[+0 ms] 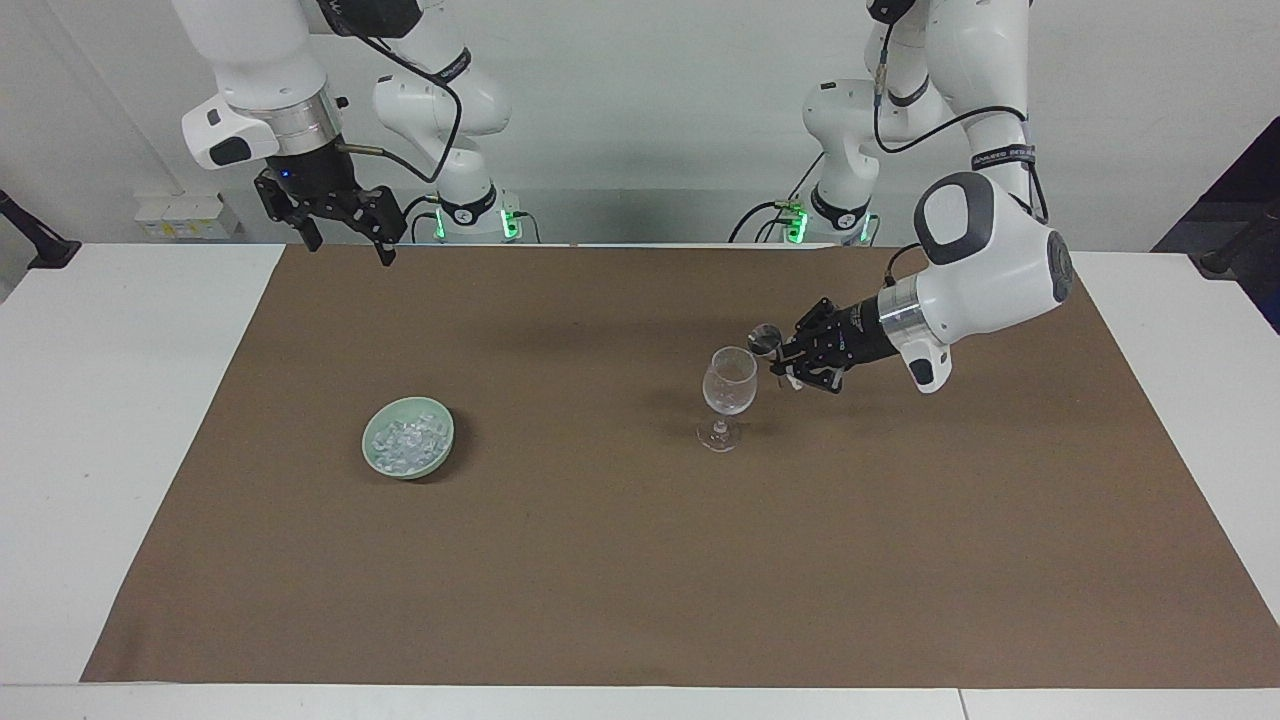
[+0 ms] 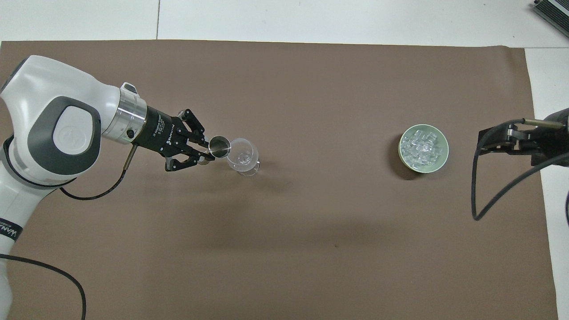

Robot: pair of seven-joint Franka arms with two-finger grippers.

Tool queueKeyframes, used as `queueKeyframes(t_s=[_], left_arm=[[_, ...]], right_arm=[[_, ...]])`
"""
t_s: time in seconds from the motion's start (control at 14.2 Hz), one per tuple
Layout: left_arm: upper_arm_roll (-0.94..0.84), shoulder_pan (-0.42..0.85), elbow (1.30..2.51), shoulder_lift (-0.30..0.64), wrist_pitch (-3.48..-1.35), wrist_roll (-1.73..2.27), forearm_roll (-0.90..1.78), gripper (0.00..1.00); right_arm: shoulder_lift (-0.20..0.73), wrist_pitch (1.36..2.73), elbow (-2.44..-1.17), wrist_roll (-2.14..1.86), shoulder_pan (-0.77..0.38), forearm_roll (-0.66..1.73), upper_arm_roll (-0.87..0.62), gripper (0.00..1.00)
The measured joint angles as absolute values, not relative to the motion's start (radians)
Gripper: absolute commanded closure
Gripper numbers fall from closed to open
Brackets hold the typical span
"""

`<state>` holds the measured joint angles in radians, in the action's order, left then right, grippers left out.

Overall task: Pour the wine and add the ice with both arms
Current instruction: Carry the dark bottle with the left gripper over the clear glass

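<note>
My left gripper (image 1: 786, 356) (image 2: 205, 151) is shut on a small metal cup (image 1: 766, 340) (image 2: 219, 146). It holds the cup slightly tilted, mouth at the rim of a clear wine glass (image 1: 729, 385) (image 2: 242, 156). The glass stands upright on the brown mat. The wine is hidden in both views. The ice (image 1: 405, 436) (image 2: 420, 146) lies heaped in a pale green bowl (image 1: 441, 461) (image 2: 440, 162) toward the right arm's end of the table. High over the mat's right-hand end, my right gripper (image 1: 350, 250) (image 2: 489, 141) waits open.
A brown mat (image 1: 620, 570) (image 2: 311, 249) covers most of the white table (image 1: 110, 420). Black cables hang from both arms. A grey object (image 2: 551, 11) lies at the table's corner farthest from the robots, at the right arm's end.
</note>
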<state>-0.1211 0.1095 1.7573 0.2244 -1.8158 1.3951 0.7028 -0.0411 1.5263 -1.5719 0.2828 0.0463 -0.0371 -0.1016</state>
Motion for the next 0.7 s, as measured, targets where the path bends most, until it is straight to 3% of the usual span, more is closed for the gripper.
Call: queueKeyframes(t_s=[0.7], left_arm=[[-0.122,0.165,1.701,0.224,-1.84,1.488,0.566,1.0]], right_arm=[[-0.041,1.526,-1.572,0.283,0.064,-0.037,-0.092,0.0]])
